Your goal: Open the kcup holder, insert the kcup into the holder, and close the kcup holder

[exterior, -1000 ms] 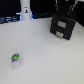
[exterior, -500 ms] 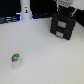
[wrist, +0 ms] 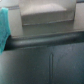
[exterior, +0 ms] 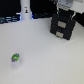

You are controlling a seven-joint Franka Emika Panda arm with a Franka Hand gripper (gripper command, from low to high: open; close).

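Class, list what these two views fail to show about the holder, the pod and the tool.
- Tool: exterior view, cut off by the top edge above the holder; open or shut unknown.
- Holder's drawer: exterior view too small to tell whether it is open; wrist view blurred.
- Pod: too small for detail, absent from the wrist view.

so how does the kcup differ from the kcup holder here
The kcup is small, round, white with a green top; the kcup holder is a much larger black box with grey front panels. The kcup sits alone at the exterior view's left front; the kcup holder stands far back right, under the arm. Both rest on the white table.
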